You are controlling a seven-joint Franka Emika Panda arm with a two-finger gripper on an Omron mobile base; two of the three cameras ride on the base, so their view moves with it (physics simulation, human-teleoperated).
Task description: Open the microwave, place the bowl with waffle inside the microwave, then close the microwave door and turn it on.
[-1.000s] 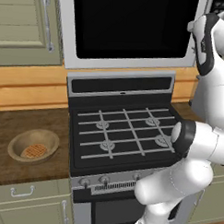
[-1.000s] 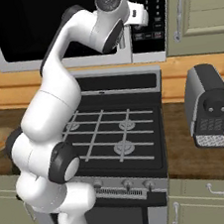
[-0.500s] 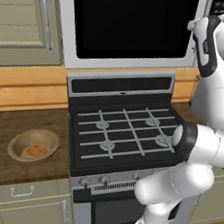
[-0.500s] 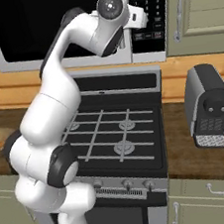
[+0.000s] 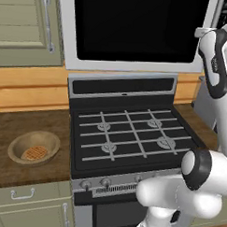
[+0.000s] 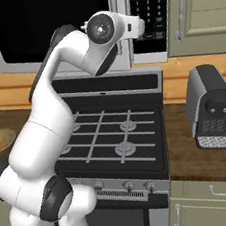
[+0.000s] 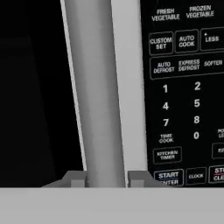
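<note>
At the lower left of the left base view, one tan bowl (image 5: 34, 148) sits on the brown wooden counter (image 5: 12, 129), with a single waffle (image 5: 35, 152) lying inside it, well apart from the one black stove (image 5: 133, 135) at the frame's centre, whose four burners sit under grey grates. Above the stove, filling the upper middle, hangs the one microwave (image 5: 71, 52), its microwave door (image 5: 138, 27) shut flat against the front. At the upper left is one beige cabinet door (image 5: 25, 27) with a vertical handle. In the hand view, the door's single vertical bar handle (image 7: 94, 96) runs up the centre of the frame, with the dark keypad (image 7: 183, 87) to its right. The gripper (image 7: 106, 179) is spread, one fingertip (image 7: 74, 178) showing on each side of the bar at the bottom; whether the pads touch it cannot be told. At the right of the right base view, one grey coffee machine (image 6: 211, 106) stands on the counter.
</note>
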